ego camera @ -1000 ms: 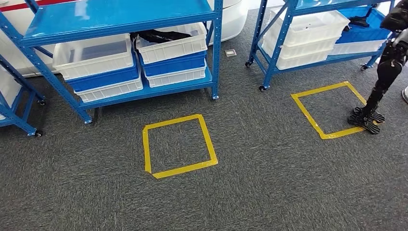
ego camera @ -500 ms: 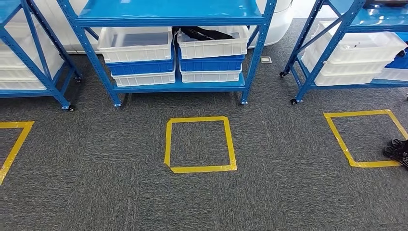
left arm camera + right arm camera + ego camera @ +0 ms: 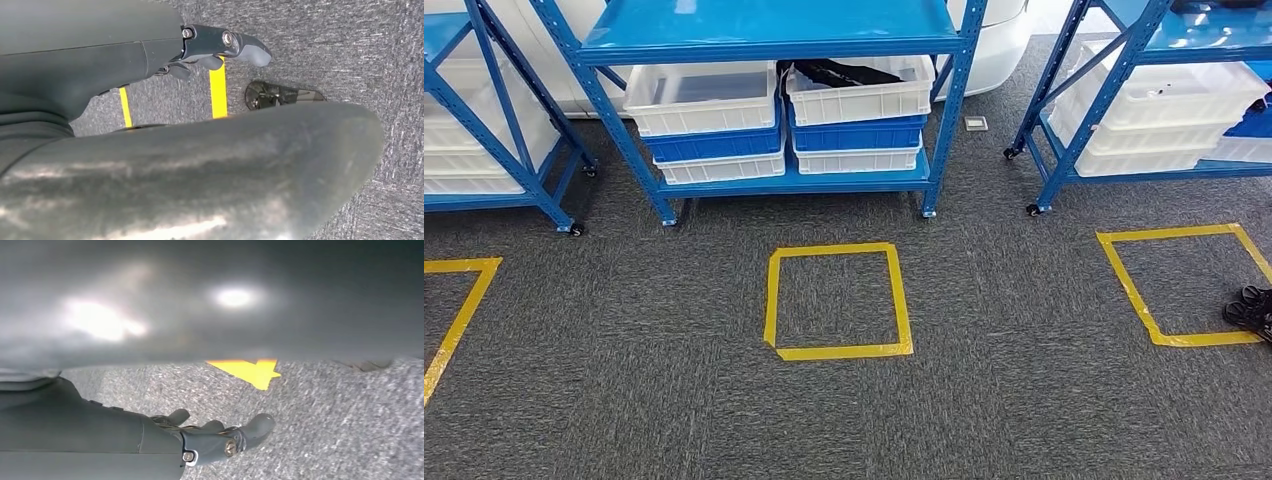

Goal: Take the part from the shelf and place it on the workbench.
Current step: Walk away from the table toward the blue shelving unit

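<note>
A black part lies in the top white bin on the lower level of the middle blue shelf, straight ahead in the head view. My left hand hangs over the grey carpet beside yellow tape, fingers loosely apart and holding nothing. In the right wrist view my right hand likewise hangs above the carpet, fingers apart and empty. Both hands are far from the shelf.
A yellow tape square marks the carpet in front of the middle shelf. More blue shelves with white bins stand at the left and right. A second tape square lies at the right, with a dark foot-like shape on its edge.
The camera has turned: the whole scene swung from skewed to facing the middle shelf squarely, then crept slightly left. Nothing on the shelves has moved.
</note>
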`<act>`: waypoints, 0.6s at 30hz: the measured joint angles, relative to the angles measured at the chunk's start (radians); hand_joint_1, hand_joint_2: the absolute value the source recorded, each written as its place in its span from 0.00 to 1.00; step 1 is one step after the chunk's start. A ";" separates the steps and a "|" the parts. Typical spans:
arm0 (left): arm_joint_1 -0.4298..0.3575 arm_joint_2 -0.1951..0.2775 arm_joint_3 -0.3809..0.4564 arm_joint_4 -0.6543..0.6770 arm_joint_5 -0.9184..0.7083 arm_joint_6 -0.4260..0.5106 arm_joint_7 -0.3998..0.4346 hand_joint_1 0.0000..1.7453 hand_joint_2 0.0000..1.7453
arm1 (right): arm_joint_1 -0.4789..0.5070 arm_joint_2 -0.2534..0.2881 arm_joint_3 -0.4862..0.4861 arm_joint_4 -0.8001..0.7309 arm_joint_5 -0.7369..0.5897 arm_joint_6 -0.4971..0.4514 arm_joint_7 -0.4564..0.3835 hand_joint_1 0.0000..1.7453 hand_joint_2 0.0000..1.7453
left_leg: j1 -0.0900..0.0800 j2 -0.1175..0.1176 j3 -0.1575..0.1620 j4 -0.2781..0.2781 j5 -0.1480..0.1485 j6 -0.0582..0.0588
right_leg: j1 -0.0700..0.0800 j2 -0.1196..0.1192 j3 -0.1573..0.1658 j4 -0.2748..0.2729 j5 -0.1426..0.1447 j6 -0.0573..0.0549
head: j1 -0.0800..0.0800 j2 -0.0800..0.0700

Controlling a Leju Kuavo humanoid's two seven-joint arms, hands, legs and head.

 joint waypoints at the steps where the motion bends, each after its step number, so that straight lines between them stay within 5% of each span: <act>1: 0.000 0.000 0.000 0.000 -0.001 0.002 0.001 0.00 0.00 | 0.001 -0.001 -0.001 0.000 0.000 0.000 0.000 0.00 0.00 | 0.005 -0.001 0.000 0.003 -0.004 -0.009 | -0.008 -0.001 -0.007 0.007 0.005 0.014 | 0.000 0.000; 4: 0.000 0.001 0.000 0.000 -0.005 0.006 0.002 0.00 0.00 | 0.002 -0.001 -0.002 0.000 0.000 0.000 0.000 0.00 0.00 | 0.026 -0.007 -0.008 0.038 -0.029 -0.050 | -0.031 0.000 0.068 -0.144 0.077 0.068 | 0.002 0.000; 6: 0.000 0.003 0.000 -0.001 -0.006 0.009 0.003 0.00 0.00 | 0.001 0.001 -0.004 0.000 0.000 0.000 0.000 0.00 0.00 | 0.029 -0.007 -0.022 0.074 -0.057 -0.079 | -0.037 0.005 0.100 -0.199 0.089 0.059 | 0.006 0.000; 8: 0.000 0.004 0.000 -0.002 -0.006 0.010 0.003 0.00 0.00 | 0.000 0.001 -0.006 0.000 0.000 0.000 0.000 0.00 0.00 | 0.030 -0.007 -0.025 0.085 -0.074 -0.090 | -0.033 0.003 0.100 -0.186 0.076 0.021 | 0.000 0.000; 11: 0.001 0.003 0.000 -0.002 -0.008 0.013 0.005 0.00 0.00 | 0.001 0.001 -0.009 0.000 0.000 -0.001 0.000 0.00 0.00 | 0.033 0.016 -0.037 0.130 -0.100 -0.089 | -0.026 -0.007 0.114 -0.180 0.066 -0.007 | -0.016 0.000; 15: 0.001 0.002 0.000 -0.002 -0.010 0.015 0.007 0.00 0.00 | 0.004 0.002 -0.011 0.000 0.001 -0.001 0.000 0.00 0.00 | 0.018 0.055 -0.195 0.397 -0.190 -0.071 | -0.007 -0.019 0.131 -0.180 0.049 -0.026 | -0.023 0.000; 16: 0.002 0.002 0.000 -0.002 -0.010 0.015 0.007 0.00 0.00 | 0.005 0.002 -0.012 0.000 0.001 -0.001 0.000 0.00 0.00 | 0.012 0.055 -0.218 0.419 -0.179 -0.062 | -0.001 -0.021 0.138 -0.180 0.043 -0.029 | -0.023 0.000; 18: 0.004 0.002 0.000 -0.002 -0.012 0.015 0.008 0.00 0.00 | 0.006 0.002 -0.014 0.000 0.002 -0.001 0.000 0.00 0.00 | -0.005 0.055 -0.204 0.341 -0.103 -0.030 | 0.011 -0.021 0.160 -0.182 0.027 -0.033 | -0.023 0.000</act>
